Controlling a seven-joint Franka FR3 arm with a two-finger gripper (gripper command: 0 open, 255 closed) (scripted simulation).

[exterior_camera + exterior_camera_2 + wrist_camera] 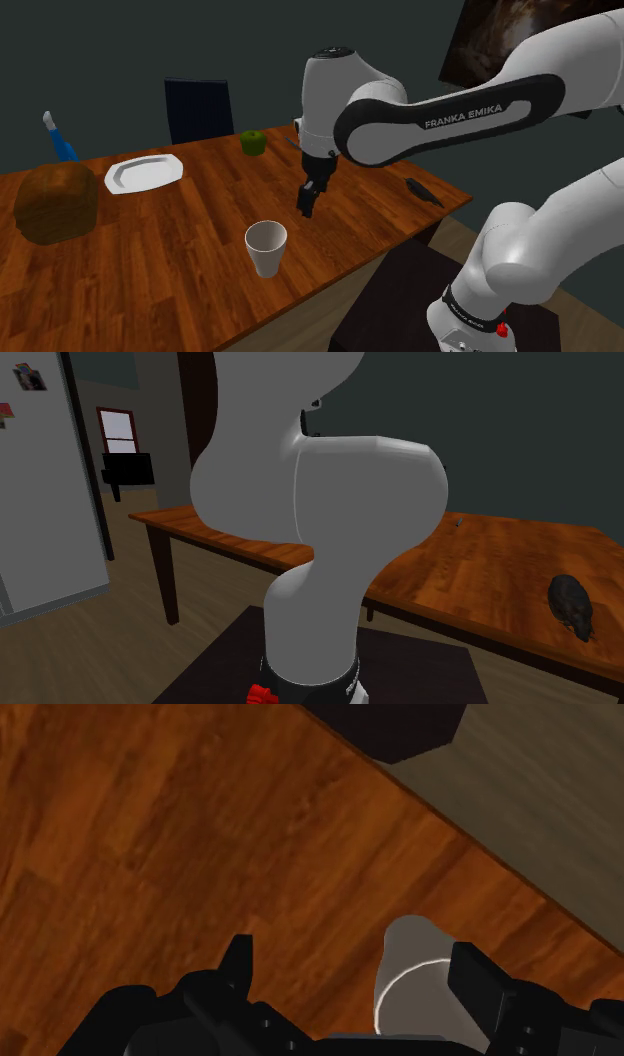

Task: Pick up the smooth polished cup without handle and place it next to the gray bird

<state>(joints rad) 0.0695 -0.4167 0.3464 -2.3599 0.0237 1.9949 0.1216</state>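
In the shoulder view, the white cup (pixel 266 247) is standing upright near the front edge of the wooden table (pixel 180 250), its open mouth showing only its own pale inner wall. The gripper (pixel 307 200) is hanging above the table just beyond the cup, pointing downward and not touching it. A white plate (pixel 145 173) is lying farther back toward this view's left, showing only its own white surface, with a brown loaf-shaped block (pixel 56 203) at its left and a green round object (pixel 253 142) near the far edge. A small dark object (pixel 424 191) is lying near the table's right corner; what it is cannot be told from this view. In the second exterior view, the white arm (pixel 320 522) is rising from the dark stand (pixel 220 662) and covering the middle of the scene. The gray bird (pixel 572 604) is sitting on the table (pixel 500 562) near its front edge at this view's right. A white cabinet (pixel 40 482) is standing at the left. In the wrist view, the gripper (pixel 350 949) is looking down on the table (pixel 150 834) with its fingers (pixel 237 959) spread wide apart and gripping nothing. The cup (pixel 410 969) is showing beneath them, close beside one finger and well apart from the other, its rim facing the camera.
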